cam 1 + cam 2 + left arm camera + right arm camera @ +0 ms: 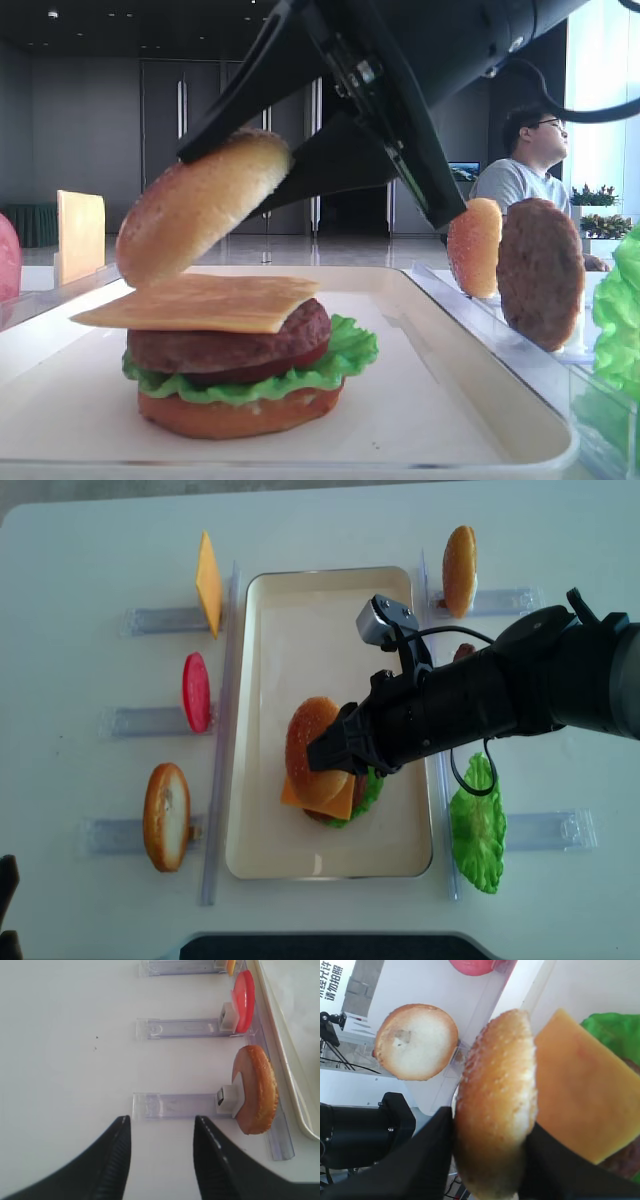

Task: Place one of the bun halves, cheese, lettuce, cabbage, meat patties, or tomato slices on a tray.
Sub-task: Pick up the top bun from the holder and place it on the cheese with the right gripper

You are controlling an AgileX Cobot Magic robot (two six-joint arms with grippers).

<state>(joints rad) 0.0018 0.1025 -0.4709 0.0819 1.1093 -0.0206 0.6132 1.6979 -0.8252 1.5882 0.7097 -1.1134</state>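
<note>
My right gripper (235,185) is shut on a domed sesame bun half (205,205), holding it tilted just above the stack. In the right wrist view the black fingers (427,1155) pinch the bun half (495,1100) on both sides. The stack stands on the white tray (440,390): cheese (200,300) on top, then a meat patty (230,345), a dark red tomato slice (265,372), lettuce (345,360) and a bun bottom (240,415). From above, the bun half (312,740) hangs over the cheese (320,795). My left gripper (161,1125) is open and holds nothing, over bare table left of the tray.
Clear holders flank the tray (320,610). On the left stand a cheese slice (208,583), a red slice (195,692) and a bun half (166,816). On the right are another bun (459,556) and lettuce (478,825). A person (525,165) sits behind.
</note>
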